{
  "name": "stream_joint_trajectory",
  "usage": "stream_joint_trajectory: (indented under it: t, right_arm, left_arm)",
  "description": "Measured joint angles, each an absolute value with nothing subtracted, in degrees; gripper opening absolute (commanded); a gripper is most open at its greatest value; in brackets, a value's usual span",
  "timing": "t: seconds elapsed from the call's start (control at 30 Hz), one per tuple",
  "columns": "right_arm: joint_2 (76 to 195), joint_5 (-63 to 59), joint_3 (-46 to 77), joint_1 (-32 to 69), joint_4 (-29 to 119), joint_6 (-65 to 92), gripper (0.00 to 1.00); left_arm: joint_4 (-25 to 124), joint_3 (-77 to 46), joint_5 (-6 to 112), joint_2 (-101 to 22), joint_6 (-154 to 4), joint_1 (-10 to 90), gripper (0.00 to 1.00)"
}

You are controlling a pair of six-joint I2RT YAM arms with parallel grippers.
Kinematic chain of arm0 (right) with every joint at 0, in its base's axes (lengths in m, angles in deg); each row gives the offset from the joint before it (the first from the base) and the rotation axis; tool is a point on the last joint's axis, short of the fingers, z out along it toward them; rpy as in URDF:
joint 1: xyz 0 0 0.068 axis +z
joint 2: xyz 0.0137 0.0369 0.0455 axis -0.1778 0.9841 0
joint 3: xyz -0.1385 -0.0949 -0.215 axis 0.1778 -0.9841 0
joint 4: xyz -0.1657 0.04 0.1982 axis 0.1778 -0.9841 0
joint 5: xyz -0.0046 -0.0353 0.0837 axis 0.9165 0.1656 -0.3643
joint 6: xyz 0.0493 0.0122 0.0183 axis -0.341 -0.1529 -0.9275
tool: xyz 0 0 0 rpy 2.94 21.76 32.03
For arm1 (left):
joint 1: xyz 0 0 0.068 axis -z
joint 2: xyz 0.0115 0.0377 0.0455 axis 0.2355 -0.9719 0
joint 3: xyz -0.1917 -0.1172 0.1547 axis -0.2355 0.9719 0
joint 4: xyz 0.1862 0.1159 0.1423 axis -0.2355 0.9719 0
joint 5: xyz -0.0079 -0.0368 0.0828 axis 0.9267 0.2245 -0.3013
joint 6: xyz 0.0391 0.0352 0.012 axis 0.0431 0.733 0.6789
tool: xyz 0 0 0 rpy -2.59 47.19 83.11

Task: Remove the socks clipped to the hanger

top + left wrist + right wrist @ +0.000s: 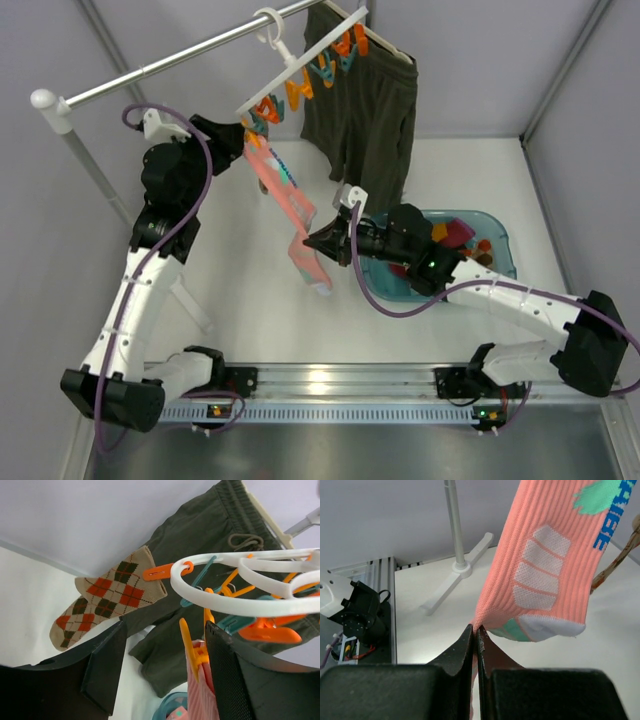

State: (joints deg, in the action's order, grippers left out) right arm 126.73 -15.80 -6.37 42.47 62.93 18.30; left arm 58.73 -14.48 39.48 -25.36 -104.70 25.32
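Robot lab cell: grey panel walls (pixel 500 60), aluminium rail (pixel 330 382), white table (pixel 235 300)

Pale grey walls (pixel 470 70), white table (pixel 250 300), silver clothes rail (pixel 180 55) on a white stand (pixel 461 570)

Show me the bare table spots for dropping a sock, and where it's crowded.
Bare table lies between the rack foot, the hanging pink sock and the front rail. Another patch sits behind the teal basin, right of the olive shorts. Crowded: around the ring hanger, where pegs, sock and left end effector bunch together.
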Motion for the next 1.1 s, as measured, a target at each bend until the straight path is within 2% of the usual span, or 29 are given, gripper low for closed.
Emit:
stream_joint_trajectory:
  t: [0.17, 0.67, 0.97, 1.1]
  right_arm:
    - [126.7, -16.1, -5.8, 42.4, 63.4, 18.4, 0.00]
    - [130.1, -16.9, -5.1, 42.4, 63.3, 18.8, 0.00]
    - [131.2, -17.2, -3.5, 41.8, 63.4, 18.7, 0.00]
    - [131.7, -17.2, -3.1, 41.4, 63.4, 18.6, 0.00]
  left_arm:
    - [58.4, -17.8, 41.4, -32.1, -105.3, 25.3, 0.59]
    - [56.7, -17.8, 45.9, -32.3, -105.7, 25.3, 0.60]
    - [56.7, -17.8, 46.0, -28.8, -105.4, 25.3, 0.56]
    - [56.7, -17.2, 45.1, -27.0, -105.1, 25.3, 0.58]
